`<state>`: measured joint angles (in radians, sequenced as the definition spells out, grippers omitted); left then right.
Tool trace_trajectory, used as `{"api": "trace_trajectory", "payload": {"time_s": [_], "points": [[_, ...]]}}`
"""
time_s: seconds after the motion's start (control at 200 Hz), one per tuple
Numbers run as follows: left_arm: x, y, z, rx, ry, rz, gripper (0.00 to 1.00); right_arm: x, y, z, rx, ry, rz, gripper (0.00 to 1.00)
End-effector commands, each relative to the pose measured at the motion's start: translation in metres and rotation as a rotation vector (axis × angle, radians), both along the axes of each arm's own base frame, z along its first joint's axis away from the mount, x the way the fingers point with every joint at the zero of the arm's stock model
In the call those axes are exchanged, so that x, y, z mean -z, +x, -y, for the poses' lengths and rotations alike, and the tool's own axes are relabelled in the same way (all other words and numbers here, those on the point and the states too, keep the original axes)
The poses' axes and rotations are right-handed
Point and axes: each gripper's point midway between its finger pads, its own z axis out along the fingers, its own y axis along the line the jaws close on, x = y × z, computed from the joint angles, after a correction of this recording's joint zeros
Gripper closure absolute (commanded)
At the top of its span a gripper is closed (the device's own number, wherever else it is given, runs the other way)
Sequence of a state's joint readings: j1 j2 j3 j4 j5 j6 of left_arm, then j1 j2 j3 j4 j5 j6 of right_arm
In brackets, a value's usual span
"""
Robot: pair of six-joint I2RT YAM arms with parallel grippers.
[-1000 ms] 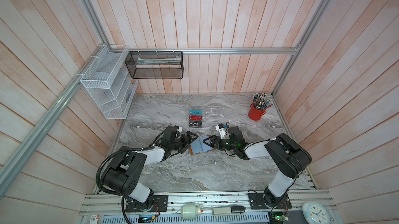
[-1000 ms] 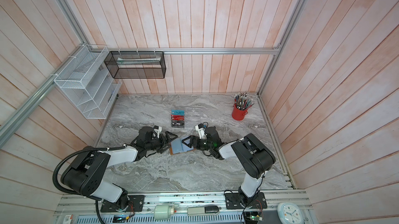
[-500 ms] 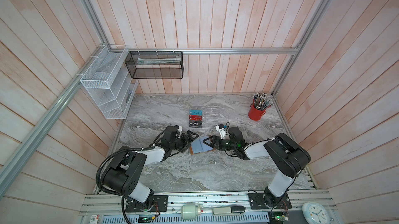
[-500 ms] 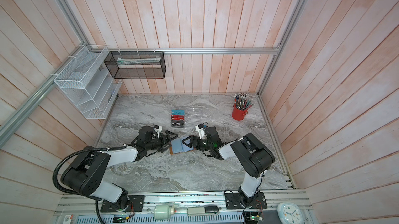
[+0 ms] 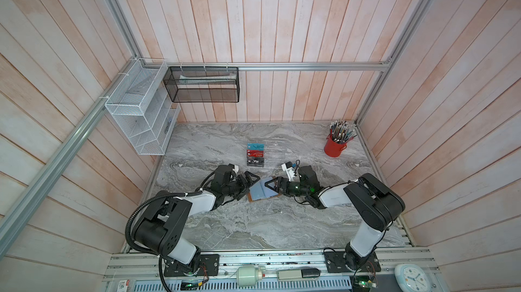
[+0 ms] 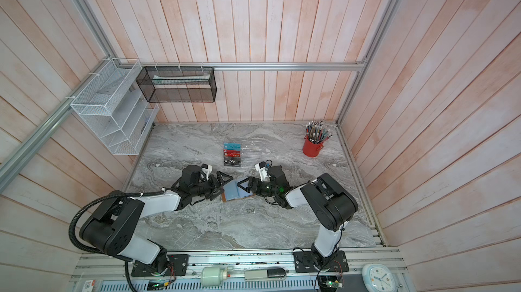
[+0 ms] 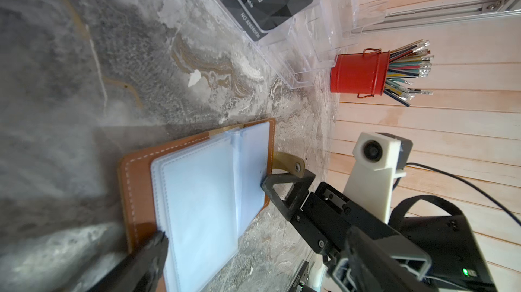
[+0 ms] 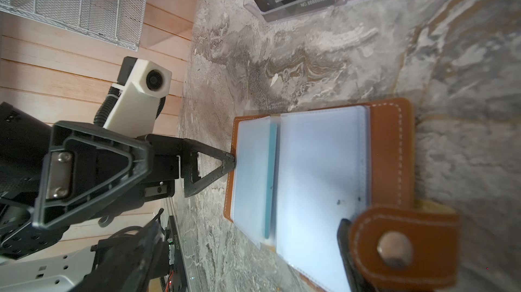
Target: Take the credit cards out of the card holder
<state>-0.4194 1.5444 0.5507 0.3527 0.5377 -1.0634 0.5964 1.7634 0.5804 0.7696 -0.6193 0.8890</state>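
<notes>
The tan leather card holder (image 5: 251,198) (image 6: 224,197) lies open on the marble, its clear sleeves (image 7: 203,192) facing up. A teal card edge (image 8: 271,178) shows between the sleeves near the spine. My left gripper (image 5: 248,185) is open at the holder's left side, with one fingertip (image 8: 225,162) at the left page's edge. My right gripper (image 5: 275,188) is open at the right side. One of its fingertips (image 7: 267,186) rests on the right page beside the snap strap (image 8: 394,248). Teal (image 5: 256,146), red (image 5: 256,153) and black (image 5: 256,161) VIP credit cards stand in the clear rack behind.
The clear acrylic stepped rack (image 5: 275,154) stands just behind the two grippers. A red cup of pencils (image 5: 334,148) sits at the back right. A white wire basket (image 5: 141,113) and a black mesh basket (image 5: 201,85) hang on the walls at the back left.
</notes>
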Motion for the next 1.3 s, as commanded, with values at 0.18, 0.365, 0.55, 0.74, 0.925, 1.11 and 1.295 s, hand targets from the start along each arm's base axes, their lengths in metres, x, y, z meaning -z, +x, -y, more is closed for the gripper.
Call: {"api": "trace_trajectory", "payload": {"time_s": [0.18, 0.365, 0.55, 0.74, 0.925, 1.11, 1.295], "points": [[0.006, 0.001, 0.003, 0.007, 0.030, 0.000, 0.00, 0.004, -0.001, 0.001, 0.002, 0.010, -0.006, 0.02], [0.005, 0.004, 0.007, 0.004, 0.019, 0.001, 0.00, 0.004, 0.000, 0.001, 0.000, 0.007, -0.004, 0.02], [0.005, 0.006, 0.010, -0.005, -0.005, -0.005, 0.00, 0.005, -0.001, 0.000, 0.001, 0.016, -0.012, 0.02], [0.001, 0.008, 0.017, -0.001, -0.023, -0.002, 0.00, 0.008, -0.001, 0.000, 0.002, 0.019, -0.024, 0.02], [0.000, 0.010, 0.021, -0.004, -0.038, -0.004, 0.00, 0.011, -0.002, 0.000, 0.006, 0.038, -0.038, 0.02], [-0.001, 0.010, 0.022, -0.011, -0.062, -0.007, 0.00, 0.015, -0.004, 0.000, 0.009, 0.046, -0.048, 0.02], [-0.009, 0.015, 0.028, -0.017, -0.103, -0.005, 0.00, 0.014, -0.005, 0.001, 0.009, 0.055, -0.048, 0.02]]}}
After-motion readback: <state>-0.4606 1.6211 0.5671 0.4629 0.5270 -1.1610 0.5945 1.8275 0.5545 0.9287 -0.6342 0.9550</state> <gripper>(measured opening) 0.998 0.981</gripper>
